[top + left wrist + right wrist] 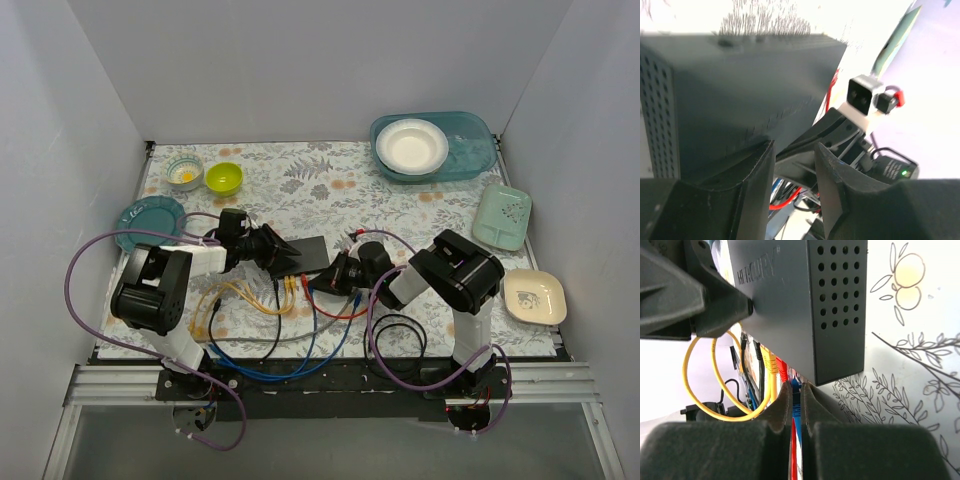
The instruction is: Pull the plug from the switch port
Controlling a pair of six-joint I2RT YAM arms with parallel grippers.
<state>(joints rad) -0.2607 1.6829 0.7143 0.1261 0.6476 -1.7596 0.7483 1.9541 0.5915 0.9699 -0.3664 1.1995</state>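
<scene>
The black switch (312, 252) lies mid-table, and it fills the left wrist view (740, 90) and the right wrist view (805, 305). Yellow (771, 365), red (782, 371) and black (758, 352) plugs sit in its socket edge. My right gripper (796, 387) is shut on the blue plug (797, 396), whose tip is at the socket edge. It shows in the top view (335, 272). My left gripper (283, 255) rests against the switch's left side. Its jaws (795, 150) stand apart with nothing between them. One finger (757, 175) is beside the switch.
Cables (290, 340) loop between the switch and the near edge. A teal tray (470, 150) with a white bowl (412, 145) stands back right. A green bowl (224, 177), a patterned bowl (184, 171), a teal plate (150, 217), a green dish (502, 216) and a cream plate (535, 296) ring the table.
</scene>
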